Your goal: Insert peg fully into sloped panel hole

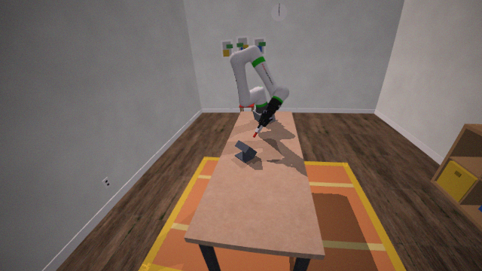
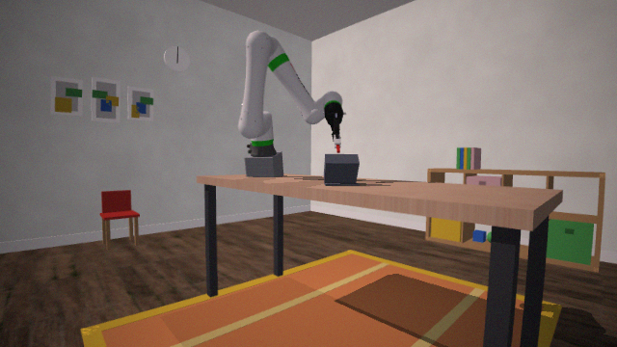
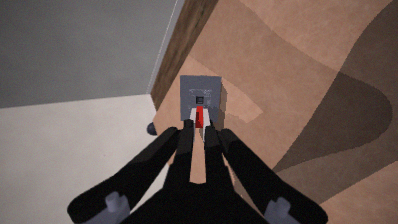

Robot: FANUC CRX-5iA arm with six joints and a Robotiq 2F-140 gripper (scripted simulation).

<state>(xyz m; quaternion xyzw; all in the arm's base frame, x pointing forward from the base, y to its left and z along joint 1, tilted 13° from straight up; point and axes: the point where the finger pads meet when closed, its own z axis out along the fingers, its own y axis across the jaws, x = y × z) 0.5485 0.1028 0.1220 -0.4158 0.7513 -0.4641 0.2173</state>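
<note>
In the exterior view, a red chair (image 2: 116, 206) stands at the lower left against the grey wall, under 3 framed pictures (image 2: 104, 98) and a round wall clock (image 2: 175, 58). Right of these, the white arm (image 2: 255, 87) rises from a grey pedestal (image 2: 263, 165) at the far end of the long wooden table (image 2: 434, 198). Its upper link bends over at the top of the frame and slopes down to the right to a black wrist. The end effector (image 2: 336, 141) hangs nearly straight down, clamped on the red peg (image 2: 337, 147), whose tip points down just above the top edge of the dark grey sloped panel (image 2: 341, 169). At the right of the frame, a low shelf unit (image 2: 516, 173) holds coloured boxes and books, well apart from the table.

In the wrist view, the 2 black fingers meet at centre frame with the peg (image 3: 199, 117) between them. The peg overlaps the lower part of the panel (image 3: 200, 90) just below its small dark hole (image 3: 199, 98). I cannot tell whether the tip touches the panel. Nothing lies between the peg and the hole.

In the top view, the panel (image 1: 245, 150) sits left of the table's middle, with the peg (image 1: 256, 132) above and to its right.
</note>
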